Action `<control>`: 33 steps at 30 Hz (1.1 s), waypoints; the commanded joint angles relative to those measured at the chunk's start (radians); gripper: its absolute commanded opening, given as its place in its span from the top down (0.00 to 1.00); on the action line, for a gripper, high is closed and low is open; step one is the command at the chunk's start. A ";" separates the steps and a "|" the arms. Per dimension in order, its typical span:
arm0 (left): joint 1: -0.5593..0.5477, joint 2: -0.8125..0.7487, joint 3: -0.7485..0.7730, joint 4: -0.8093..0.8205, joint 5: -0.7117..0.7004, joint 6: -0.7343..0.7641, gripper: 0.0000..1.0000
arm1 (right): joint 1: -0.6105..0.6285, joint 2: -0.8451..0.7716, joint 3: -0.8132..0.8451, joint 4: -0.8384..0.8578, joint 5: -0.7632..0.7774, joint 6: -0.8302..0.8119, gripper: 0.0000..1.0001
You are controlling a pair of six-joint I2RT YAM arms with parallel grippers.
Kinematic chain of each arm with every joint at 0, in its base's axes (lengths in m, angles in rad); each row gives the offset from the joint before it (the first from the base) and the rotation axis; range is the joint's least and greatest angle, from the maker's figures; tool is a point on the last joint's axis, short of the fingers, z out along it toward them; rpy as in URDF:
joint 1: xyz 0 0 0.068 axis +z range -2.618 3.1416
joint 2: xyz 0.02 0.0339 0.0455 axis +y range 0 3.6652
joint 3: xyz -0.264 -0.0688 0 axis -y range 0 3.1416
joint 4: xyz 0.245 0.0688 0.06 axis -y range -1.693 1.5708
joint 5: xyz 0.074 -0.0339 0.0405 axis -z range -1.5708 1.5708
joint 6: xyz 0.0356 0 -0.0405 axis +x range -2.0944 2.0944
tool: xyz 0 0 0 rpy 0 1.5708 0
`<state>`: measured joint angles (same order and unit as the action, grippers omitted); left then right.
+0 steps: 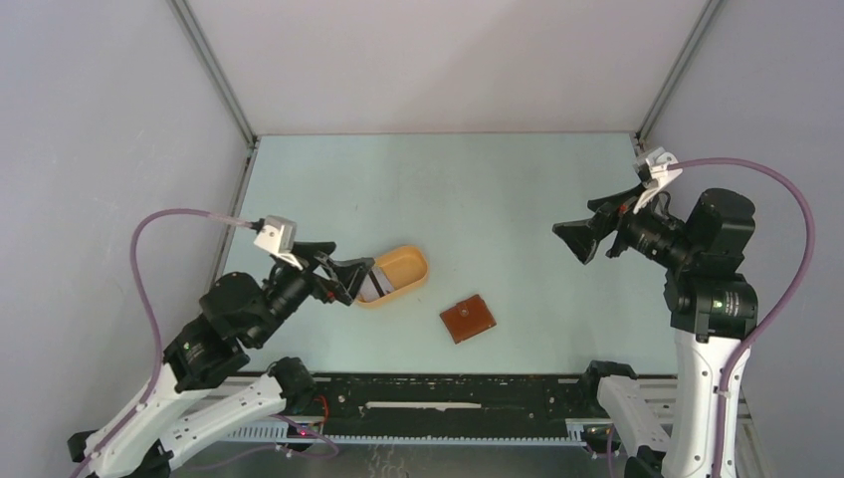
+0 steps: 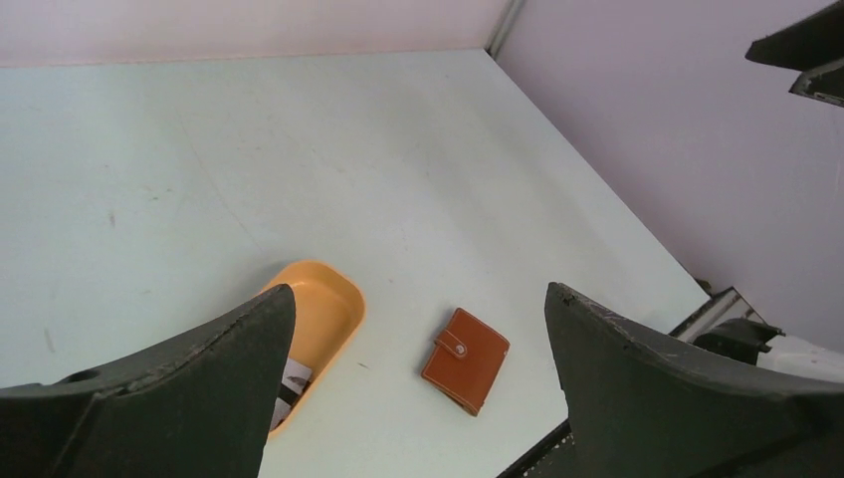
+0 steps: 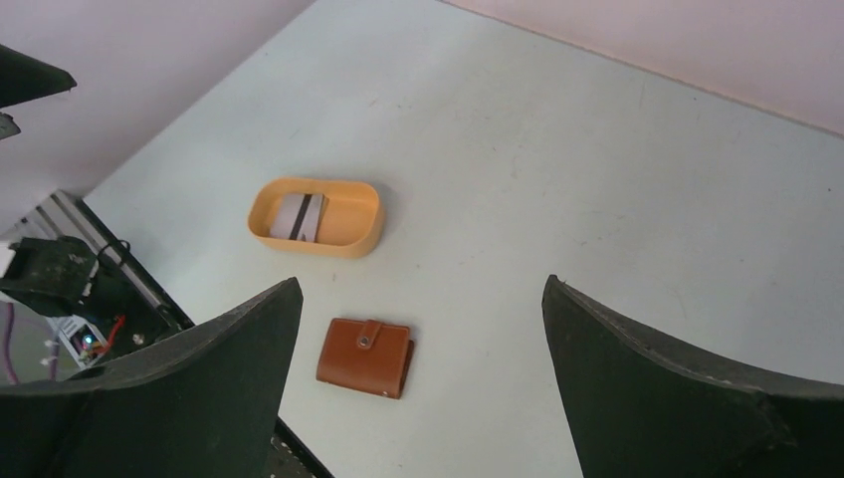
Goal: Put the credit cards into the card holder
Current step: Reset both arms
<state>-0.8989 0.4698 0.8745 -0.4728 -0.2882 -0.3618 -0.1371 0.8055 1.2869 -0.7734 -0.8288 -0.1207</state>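
Note:
The credit cards (image 3: 302, 216) lie in an orange-yellow oval tray (image 1: 408, 261), grey and white with a dark stripe; they also show in the top view (image 1: 374, 286) and, partly hidden by a finger, in the left wrist view (image 2: 291, 380). The card holder (image 1: 468, 318) is a closed reddish-brown wallet with a snap strap, lying on the table right of the tray; it shows in the left wrist view (image 2: 465, 359) and the right wrist view (image 3: 364, 357). My left gripper (image 1: 350, 280) is open and empty, held above the tray's left end. My right gripper (image 1: 580, 240) is open and empty, raised at the right.
The pale green table (image 1: 478, 199) is walled by grey panels at the left, back and right. A black rail (image 1: 448, 398) runs along the near edge between the arm bases. The tray (image 3: 348, 239) stands left of centre.

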 commanded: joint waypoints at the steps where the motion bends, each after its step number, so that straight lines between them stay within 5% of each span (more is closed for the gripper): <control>1: 0.035 -0.019 0.083 -0.110 -0.034 0.038 0.00 | -0.011 0.007 0.056 0.009 -0.003 0.087 0.00; 8: 0.145 -0.018 0.101 -0.117 0.033 0.065 0.00 | -0.028 0.021 0.058 0.022 -0.057 0.093 0.00; 17: 0.437 0.007 0.010 -0.059 0.280 0.102 0.00 | -0.043 0.026 0.021 0.080 -0.099 0.116 0.00; 33: 0.479 -0.017 -0.113 0.018 0.346 0.122 0.00 | -0.077 0.082 -0.052 0.179 -0.143 0.179 0.00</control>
<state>-0.4374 0.4549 0.7898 -0.5030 0.0185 -0.2668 -0.2020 0.8856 1.2427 -0.6479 -0.9539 0.0257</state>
